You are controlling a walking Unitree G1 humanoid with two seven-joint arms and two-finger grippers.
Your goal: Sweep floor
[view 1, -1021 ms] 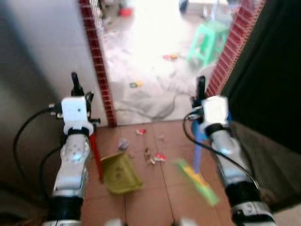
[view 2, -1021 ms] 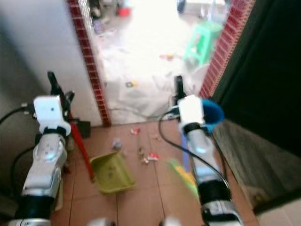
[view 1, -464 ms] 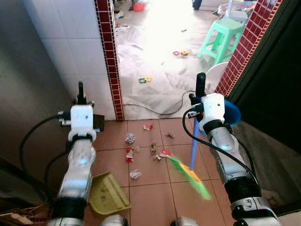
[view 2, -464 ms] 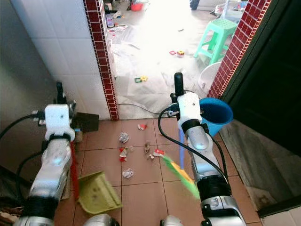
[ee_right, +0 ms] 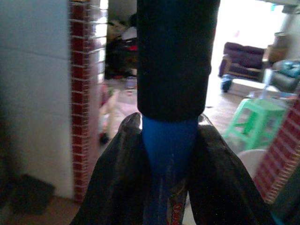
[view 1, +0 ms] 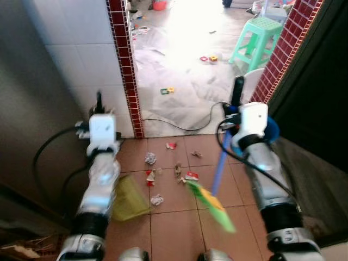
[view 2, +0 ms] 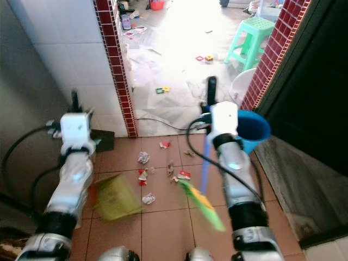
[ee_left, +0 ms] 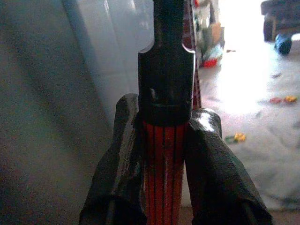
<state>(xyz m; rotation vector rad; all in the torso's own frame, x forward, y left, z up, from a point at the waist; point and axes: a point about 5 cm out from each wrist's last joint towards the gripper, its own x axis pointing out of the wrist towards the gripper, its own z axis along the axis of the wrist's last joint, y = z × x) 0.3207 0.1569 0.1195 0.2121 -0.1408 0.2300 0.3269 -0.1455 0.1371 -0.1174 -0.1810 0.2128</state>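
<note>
A robot stands on a brown tiled floor [view 1: 174, 228] facing a doorway, seen from its head cameras. At centre left of the frame, the left gripper [ee_left: 161, 154] is clamped on the red handle [ee_left: 161, 173] of a green dustpan [view 1: 128, 191], which shows blurred at lower left, beside the left arm. At centre right, the right gripper [ee_right: 168, 159] is clamped on the blue handle [ee_right: 168, 140] of a broom [view 1: 216, 168]; its green and yellow head [view 1: 212, 205] sits low at lower centre, also blurred.

The litter [view 1: 168, 171], small scraps of paper and wrappers, lies scattered on the tiles in the middle of the frame, between the dustpan and the broom head. More scraps lie on the pale floor beyond the doorway, in the upper centre. A blue bucket [view 2: 253, 129] stands at centre right, just behind the right arm, and a black cable [view 1: 185, 128] trails across the threshold.

Risks, as a judgement: a hard stroke could scatter the light scraps past the pan. If the pan's lip stays off the tiles, litter would slide under it. A wide backswing could knock the bucket, and the bristles could snag the cable.
</note>
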